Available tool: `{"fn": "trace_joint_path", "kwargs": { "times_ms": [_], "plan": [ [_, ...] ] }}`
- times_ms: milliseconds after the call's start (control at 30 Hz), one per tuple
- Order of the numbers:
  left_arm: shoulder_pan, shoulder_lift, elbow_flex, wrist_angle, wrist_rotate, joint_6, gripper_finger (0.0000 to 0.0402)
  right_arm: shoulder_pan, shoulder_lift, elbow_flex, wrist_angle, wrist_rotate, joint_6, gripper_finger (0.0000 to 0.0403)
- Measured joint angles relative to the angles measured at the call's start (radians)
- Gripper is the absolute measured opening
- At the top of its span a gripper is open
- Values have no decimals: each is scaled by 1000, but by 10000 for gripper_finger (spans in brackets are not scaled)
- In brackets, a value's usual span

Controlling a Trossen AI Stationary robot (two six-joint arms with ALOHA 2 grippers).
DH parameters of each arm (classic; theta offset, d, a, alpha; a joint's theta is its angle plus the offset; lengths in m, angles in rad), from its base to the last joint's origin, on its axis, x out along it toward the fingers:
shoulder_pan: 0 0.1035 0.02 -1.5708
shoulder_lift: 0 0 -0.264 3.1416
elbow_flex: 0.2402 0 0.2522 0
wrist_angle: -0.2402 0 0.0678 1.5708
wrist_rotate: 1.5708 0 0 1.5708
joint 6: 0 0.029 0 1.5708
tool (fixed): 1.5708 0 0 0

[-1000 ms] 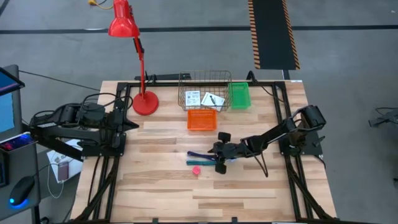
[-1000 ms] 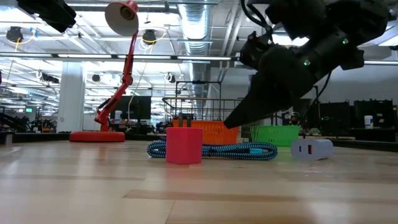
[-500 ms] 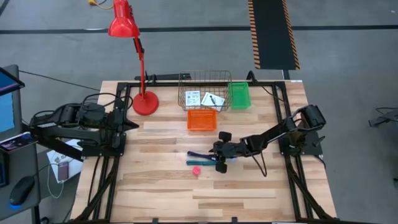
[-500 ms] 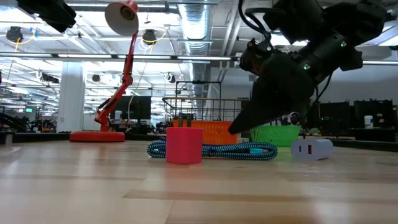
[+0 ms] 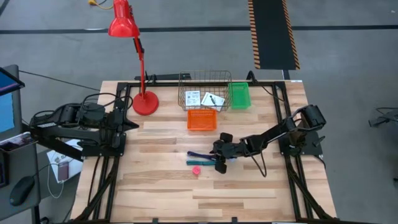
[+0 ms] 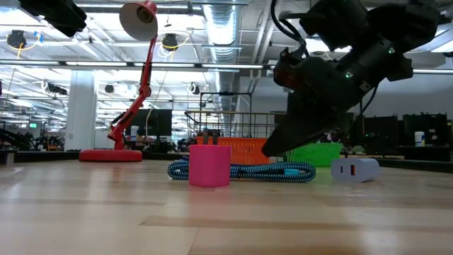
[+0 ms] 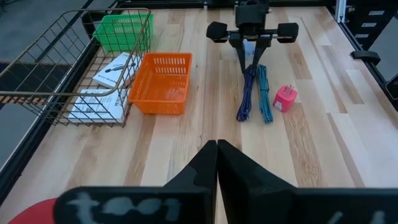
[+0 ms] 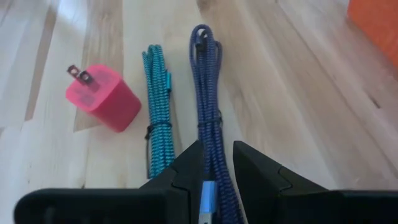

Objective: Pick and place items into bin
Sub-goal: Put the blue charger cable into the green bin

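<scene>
Right wrist view: the right gripper [image 8: 216, 163] is lowered over the dark blue cable [image 8: 210, 118], its two fingers set narrowly apart with the cable's near end between them; whether they are already pressing it cannot be told. Just beside that cable, parallel to it, lies the teal cable [image 8: 157, 106], and near the teal one the pink charger plug [image 8: 103, 98] rests with its prongs up off the wood. On the high view these three items are found around the middle of the table [image 5: 161, 193], with the white block with ports [image 6: 356, 168] seen beside them in the low view. Toward the far edge of the table stand the orange basket [image 5: 202, 120], the wire bin [image 5: 204, 79] holding two white cards [image 5: 203, 99], and the green basket [image 5: 239, 96]; a red lamp [image 5: 145, 102] is placed near the far left corner. The left gripper [image 7: 217, 149] is held at the left edge, fingers pressed together on nothing.
</scene>
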Motion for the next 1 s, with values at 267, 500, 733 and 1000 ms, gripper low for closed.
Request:
{"fn": "trace_joint_path", "kwargs": {
  "times_ms": [267, 500, 733, 1000],
  "plan": [
    [0, 0, 0, 0, 0, 1, 0, -17, 0, 0, 0, -20, 1, 82],
    [0, 0, 0, 0, 0, 5, 0, -15, 0, 0, 0, -29, 0, 82],
    [0, 0, 0, 0, 0, 7, 0, -15, 0, 0, -4, -87, -18, 82],
    [0, 0, 0, 0, 0, 7, 0, -15, 0, 0, -40, -103, -54, 82]
  ]
}}
